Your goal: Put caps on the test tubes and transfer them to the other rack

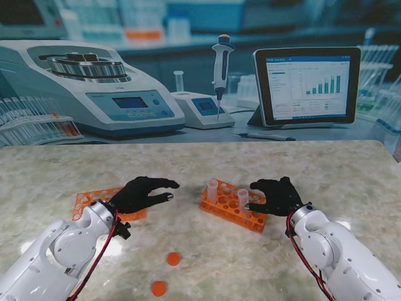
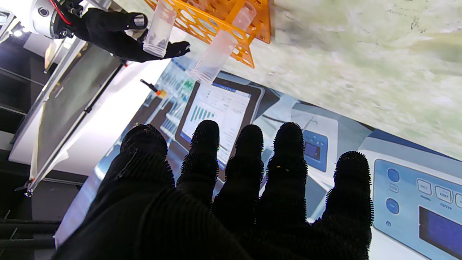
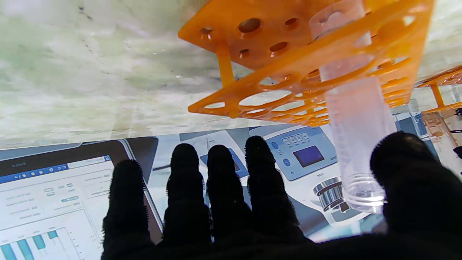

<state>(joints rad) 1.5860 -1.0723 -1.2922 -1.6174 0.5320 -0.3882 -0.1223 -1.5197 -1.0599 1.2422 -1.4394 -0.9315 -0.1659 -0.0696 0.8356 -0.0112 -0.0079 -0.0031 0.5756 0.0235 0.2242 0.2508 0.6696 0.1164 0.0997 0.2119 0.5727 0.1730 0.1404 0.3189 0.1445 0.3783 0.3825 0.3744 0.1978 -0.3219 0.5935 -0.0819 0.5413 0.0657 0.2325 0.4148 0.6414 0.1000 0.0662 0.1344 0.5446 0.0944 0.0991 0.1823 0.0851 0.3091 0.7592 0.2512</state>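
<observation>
— Where were the task's pieces? Left hand (image 1: 143, 193)?

— Black-gloved, palm down over the marbled green-grey stone counter (image 1: 207, 164), fingers (image 2: 245, 155) spread and slightly curled, nothing held. Hovered at the right edge of the flat orange plastic rack with empty holes (image 1: 91, 202), on the robot's left.

— And the right hand (image 1: 276, 195)?

— Also black-gloved, fingers apart, empty. Sat just beside the right end of the orange perforated rack with tubes (image 1: 233, 205), thumb close to the nearer clear plastic uncapped test tube (image 1: 243, 199); touching or not, could not tell. In the right wrist view, that tube (image 3: 355, 119) stood through the rack's holes, next to the thumb.

— Second tube?

— Another clear open-topped tube (image 1: 212, 189), upright at the far left corner of the same rack, well apart from either hand. Both without caps.

— Caps?

— Two small round orange caps, lying loose on the counter nearer to me, between the arms: one (image 1: 173, 258) closer to the racks, the other (image 1: 159, 288) nearer the edge, a little to the left.
</observation>
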